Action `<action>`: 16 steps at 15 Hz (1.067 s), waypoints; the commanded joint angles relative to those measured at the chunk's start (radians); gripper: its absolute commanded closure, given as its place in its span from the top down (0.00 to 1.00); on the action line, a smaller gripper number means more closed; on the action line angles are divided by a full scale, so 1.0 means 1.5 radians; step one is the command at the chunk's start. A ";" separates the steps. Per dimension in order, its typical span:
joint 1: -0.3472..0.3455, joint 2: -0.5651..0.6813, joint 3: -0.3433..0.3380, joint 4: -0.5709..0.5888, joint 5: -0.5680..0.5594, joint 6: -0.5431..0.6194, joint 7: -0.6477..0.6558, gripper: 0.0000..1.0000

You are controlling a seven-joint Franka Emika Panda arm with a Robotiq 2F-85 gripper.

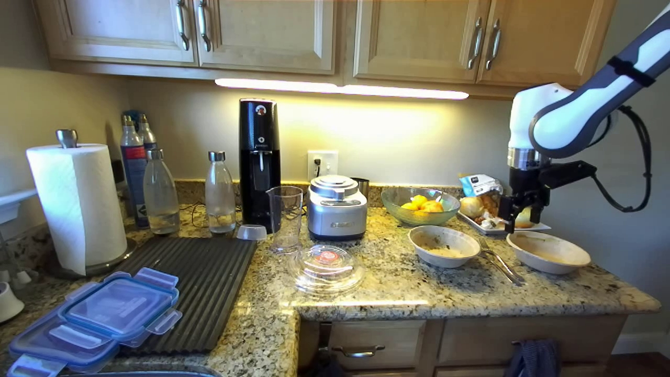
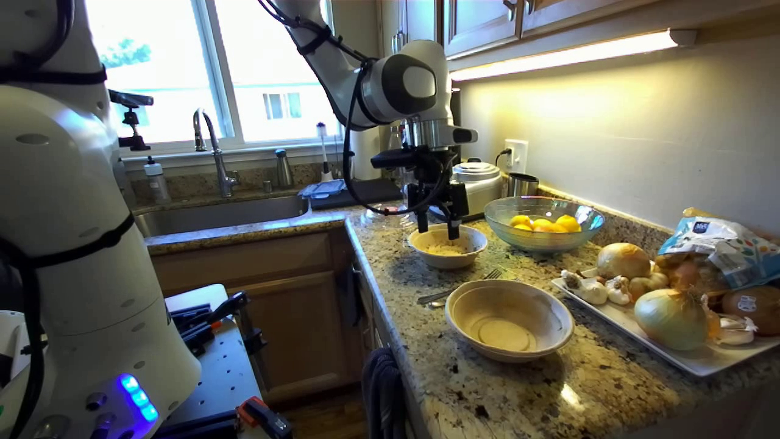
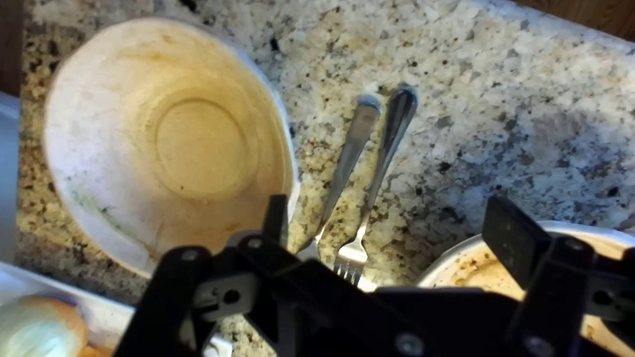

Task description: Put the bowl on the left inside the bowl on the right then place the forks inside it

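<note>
Two pale bowls stand apart on the granite counter. The left bowl (image 1: pixel 445 261), with food bits inside, is the farther bowl (image 2: pixel 448 262) in an exterior view. The right bowl (image 1: pixel 549 267) has a stained inside (image 3: pixel 198 144). Between them lie two silvery forks, side by side: one fork (image 3: pixel 347 148) nearer the right bowl, another fork (image 3: pixel 384 144) beside it. Their tine ends are partly behind my gripper in the wrist view. My gripper (image 3: pixel 392 225) hangs above the counter around the gap between the bowls, fingers wide apart, holding nothing.
A glass bowl (image 1: pixel 392 209) of yellow fruit stands behind the bowls. A white tray (image 2: pixel 676 360) carries onions and garlic near the right bowl. Farther left are a food processor (image 1: pixel 337 214) and clear lids (image 1: pixel 327 275). The counter's front edge (image 1: pixel 471 309) runs close by.
</note>
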 commanded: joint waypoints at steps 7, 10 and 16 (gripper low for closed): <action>-0.030 0.063 -0.006 0.033 0.241 0.060 -0.067 1.00; -0.007 0.085 -0.007 0.066 0.208 0.056 -0.031 1.00; 0.015 0.108 -0.002 0.096 0.201 0.042 -0.009 1.00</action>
